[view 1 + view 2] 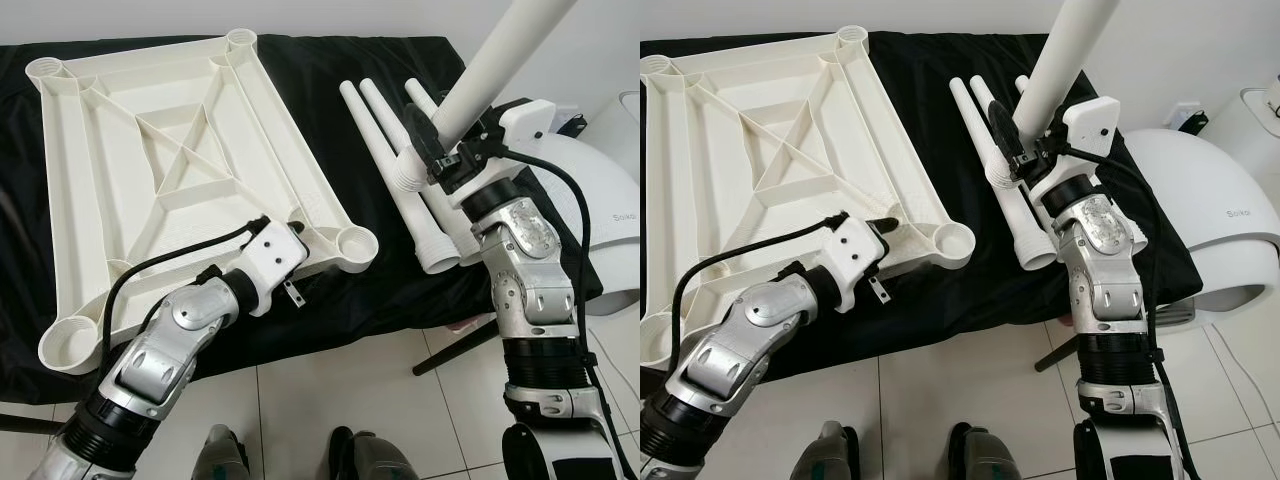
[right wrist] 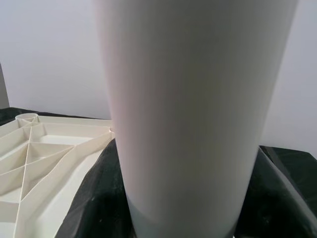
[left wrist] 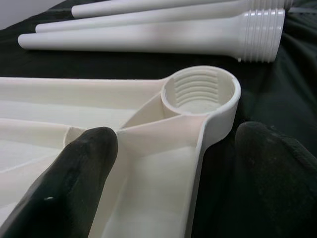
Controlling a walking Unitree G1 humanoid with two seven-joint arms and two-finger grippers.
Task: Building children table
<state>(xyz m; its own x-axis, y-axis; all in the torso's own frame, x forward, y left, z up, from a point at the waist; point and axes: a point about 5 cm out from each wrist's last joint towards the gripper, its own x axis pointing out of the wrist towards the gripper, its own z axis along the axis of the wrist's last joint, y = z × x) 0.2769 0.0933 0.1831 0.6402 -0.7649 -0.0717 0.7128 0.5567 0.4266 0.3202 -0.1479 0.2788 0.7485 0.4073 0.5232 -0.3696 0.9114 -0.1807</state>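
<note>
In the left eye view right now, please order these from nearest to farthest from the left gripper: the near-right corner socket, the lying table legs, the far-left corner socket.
1. Near-right corner socket: just beside the left gripper, on the tabletop's edge.
2. Lying table legs: further to the right, on the black cloth.
3. Far-left corner socket: across the tabletop, at its far left corner.

Black cloth (image 1: 330, 90) spread flat under the fingers, running out to both sides and hanging over the near edge. White tiled floor (image 1: 340, 385) below the fingers, grey grout lines. White domed appliance (image 1: 1200, 215) beyond the right-side fingers, standing on the floor, grey lettering on its shell. Dark slanted leg (image 1: 455, 352) under the cloth edge. Pale wall (image 1: 1180, 50) behind.
</note>
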